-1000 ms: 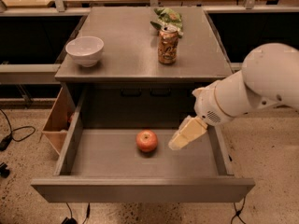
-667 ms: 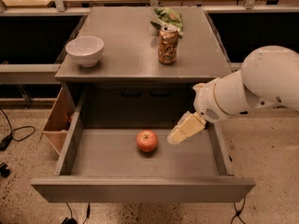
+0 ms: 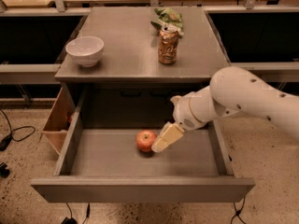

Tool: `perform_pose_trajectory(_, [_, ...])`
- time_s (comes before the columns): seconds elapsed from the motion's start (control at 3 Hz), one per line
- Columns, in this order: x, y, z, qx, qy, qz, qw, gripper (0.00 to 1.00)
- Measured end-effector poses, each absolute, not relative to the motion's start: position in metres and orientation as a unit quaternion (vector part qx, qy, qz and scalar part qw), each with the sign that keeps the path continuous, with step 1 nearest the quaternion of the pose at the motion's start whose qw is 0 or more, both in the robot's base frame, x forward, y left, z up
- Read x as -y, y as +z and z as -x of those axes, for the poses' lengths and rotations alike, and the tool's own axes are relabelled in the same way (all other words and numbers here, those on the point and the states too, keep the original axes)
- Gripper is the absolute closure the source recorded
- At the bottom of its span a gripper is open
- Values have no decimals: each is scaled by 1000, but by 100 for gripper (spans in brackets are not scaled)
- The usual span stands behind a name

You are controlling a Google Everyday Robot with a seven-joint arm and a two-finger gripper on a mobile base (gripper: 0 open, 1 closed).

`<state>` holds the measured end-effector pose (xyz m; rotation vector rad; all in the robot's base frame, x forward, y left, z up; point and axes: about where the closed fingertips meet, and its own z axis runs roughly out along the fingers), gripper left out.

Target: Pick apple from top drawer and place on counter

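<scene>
Counter point(image 3: 131, 55), bowl point(image 3: 85, 50), can point(image 3: 168, 45) (bag point(image 3: 168, 18) behind), gripper point(image 3: 161, 144) beside apple point(image 3: 145, 140) in drawer point(image 3: 140, 190)

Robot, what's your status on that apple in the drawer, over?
Pincer inside open top drawer, right beside apple. Apple on drawer floor, not yet lifted. Counter holds bowl and can, with bare space between.
</scene>
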<state>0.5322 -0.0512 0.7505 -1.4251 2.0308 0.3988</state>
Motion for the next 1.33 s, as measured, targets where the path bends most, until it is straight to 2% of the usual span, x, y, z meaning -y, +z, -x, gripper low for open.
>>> perform_pose_trajectory(0.67, [24, 678, -558, -740, 173, 564, 323, 0])
perform_pose_trajectory(1.33, [-7, 636, -558, -724, 189, 576, 329, 0])
